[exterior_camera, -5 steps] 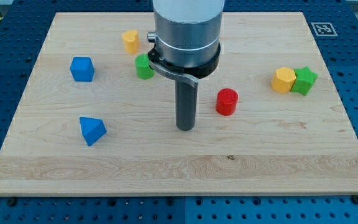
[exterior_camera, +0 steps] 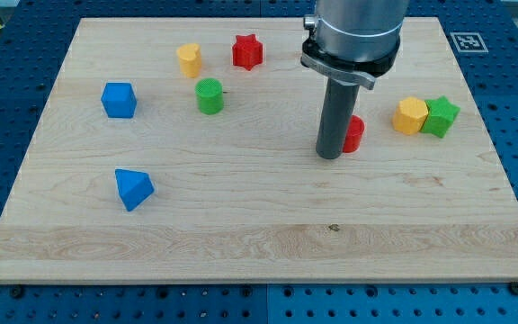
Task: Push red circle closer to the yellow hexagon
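Note:
The red circle (exterior_camera: 355, 134) is a small red cylinder on the wooden board, right of centre, half hidden behind my rod. My tip (exterior_camera: 331, 156) rests on the board touching the red circle's left side. The yellow hexagon (exterior_camera: 411, 116) lies to the right of the red circle, a short gap away, and touches a green star-shaped block (exterior_camera: 441, 116) on its right.
A red star (exterior_camera: 248, 51) and a yellow block (exterior_camera: 189, 59) lie near the view's top. A green cylinder (exterior_camera: 209, 95) sits left of centre. A blue cube (exterior_camera: 119, 100) and a blue triangular block (exterior_camera: 133, 189) lie at the left. The board's right edge (exterior_camera: 497, 153) is near.
My tip has moved right and slightly up, from left of the red circle to against it. The red circle has shifted right and up towards the yellow hexagon. The red star is now uncovered.

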You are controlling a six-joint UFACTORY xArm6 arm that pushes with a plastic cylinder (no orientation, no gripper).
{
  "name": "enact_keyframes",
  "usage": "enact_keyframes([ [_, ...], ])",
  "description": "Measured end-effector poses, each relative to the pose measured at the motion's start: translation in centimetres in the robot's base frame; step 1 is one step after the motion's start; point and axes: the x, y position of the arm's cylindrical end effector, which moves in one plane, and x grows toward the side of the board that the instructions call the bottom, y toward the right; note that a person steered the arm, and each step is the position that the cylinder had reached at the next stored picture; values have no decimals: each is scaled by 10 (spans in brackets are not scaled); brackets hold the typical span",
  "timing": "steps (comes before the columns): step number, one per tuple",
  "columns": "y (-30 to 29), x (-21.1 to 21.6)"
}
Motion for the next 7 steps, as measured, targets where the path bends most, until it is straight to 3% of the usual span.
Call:
enact_keyframes([
  [5,62,-30],
  [7,40,-30],
])
